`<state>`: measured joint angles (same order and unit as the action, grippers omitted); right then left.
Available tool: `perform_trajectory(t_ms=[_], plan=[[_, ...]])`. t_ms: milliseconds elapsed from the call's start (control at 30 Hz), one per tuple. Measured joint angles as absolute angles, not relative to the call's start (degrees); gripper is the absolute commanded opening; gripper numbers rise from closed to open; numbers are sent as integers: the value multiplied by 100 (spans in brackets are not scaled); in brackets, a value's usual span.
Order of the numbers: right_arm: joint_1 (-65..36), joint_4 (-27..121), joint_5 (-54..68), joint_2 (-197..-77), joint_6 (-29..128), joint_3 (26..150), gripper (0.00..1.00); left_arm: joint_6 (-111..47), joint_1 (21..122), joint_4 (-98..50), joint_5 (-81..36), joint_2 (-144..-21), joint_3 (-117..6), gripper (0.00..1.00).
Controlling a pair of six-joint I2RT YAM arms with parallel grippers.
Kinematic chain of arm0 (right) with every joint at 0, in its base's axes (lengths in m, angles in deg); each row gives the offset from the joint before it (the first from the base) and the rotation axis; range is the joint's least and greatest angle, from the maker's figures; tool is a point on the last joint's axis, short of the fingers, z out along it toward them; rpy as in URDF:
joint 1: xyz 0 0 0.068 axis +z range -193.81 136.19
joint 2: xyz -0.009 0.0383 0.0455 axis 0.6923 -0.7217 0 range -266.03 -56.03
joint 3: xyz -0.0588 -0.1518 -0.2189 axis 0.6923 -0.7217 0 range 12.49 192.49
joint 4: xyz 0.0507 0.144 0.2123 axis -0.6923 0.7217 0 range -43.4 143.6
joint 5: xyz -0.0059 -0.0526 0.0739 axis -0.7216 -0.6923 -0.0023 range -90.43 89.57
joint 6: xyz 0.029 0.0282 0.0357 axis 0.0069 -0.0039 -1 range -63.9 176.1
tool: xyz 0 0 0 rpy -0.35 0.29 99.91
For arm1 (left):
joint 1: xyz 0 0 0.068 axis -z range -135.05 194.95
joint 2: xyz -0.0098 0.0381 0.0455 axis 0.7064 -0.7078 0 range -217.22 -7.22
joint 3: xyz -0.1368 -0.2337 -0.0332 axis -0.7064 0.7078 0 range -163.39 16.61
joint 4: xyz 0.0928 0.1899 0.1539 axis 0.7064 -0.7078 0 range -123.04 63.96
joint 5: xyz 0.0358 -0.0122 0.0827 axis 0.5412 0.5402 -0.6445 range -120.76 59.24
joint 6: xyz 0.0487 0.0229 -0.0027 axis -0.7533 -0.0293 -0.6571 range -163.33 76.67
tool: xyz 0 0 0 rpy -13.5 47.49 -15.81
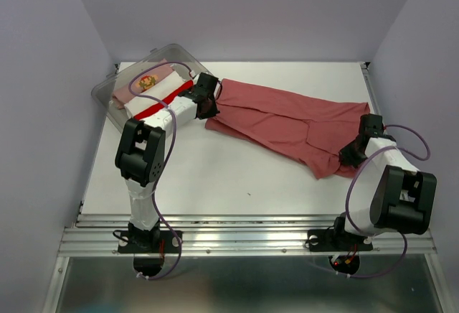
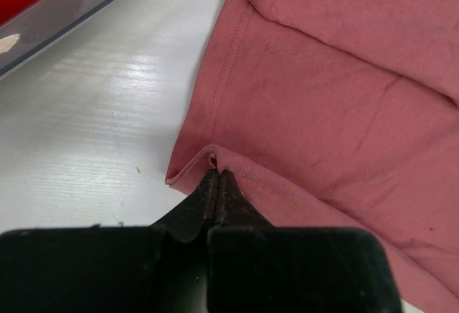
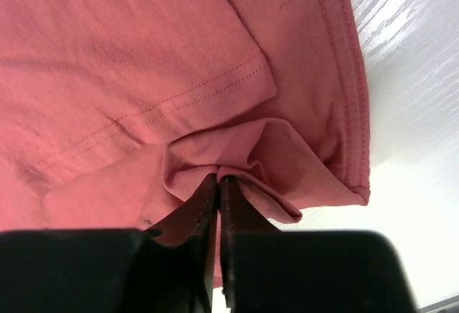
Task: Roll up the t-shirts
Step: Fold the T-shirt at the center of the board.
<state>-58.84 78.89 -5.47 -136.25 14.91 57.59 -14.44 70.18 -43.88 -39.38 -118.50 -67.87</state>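
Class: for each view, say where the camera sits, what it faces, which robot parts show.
Top external: high behind, looking down on the table; left arm, right arm show.
Left wrist: faces the brick-red t-shirt; left gripper shut on its edge.
Right wrist: faces a bunched fold of it; right gripper shut on that.
All share that shirt.

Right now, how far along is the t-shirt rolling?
Done: pink, white and red bundles sit in the clear bin. In hand: the brick-red t-shirt lies folded lengthwise, left tool and right tool each pinching an end. Left: no roll started on it yet.
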Motion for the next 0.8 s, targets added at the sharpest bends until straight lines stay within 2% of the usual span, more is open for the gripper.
perform_trajectory(t_ms=[300, 800], plan=[[-5884, 7891, -667, -13188, 1406, 5831, 1, -1486, 7007, -4613, -3940, -11920, -7172, 0], [-5927, 8057, -1004, -12991, 1299, 6837, 1, -1606, 6946, -4834, -3986, -12366, -7992, 0]])
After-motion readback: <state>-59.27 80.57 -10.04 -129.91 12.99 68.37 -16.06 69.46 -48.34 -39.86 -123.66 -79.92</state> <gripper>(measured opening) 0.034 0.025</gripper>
